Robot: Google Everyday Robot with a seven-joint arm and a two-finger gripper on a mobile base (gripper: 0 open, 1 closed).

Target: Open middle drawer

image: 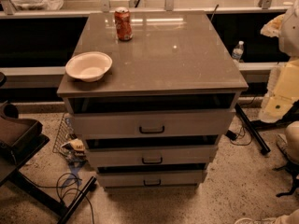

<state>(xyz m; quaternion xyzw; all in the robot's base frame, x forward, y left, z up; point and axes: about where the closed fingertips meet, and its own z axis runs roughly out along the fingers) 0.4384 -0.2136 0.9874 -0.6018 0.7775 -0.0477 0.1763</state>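
Observation:
A grey cabinet stands in the middle of the camera view with three drawers stacked in its front. The middle drawer has a flat grey front of in-between height and a small black bar handle at its centre. Above it is the taller-fronted drawer, below it the slimmest one. A dark gap shows above each front. The white and cream parts of the right gripper show at the right edge, away from the drawers.
A white bowl and a red soda can stand on the cabinet top. A black chair or stand is at the left, with cables on the floor. A black bar lies at the right, and a water bottle stands behind.

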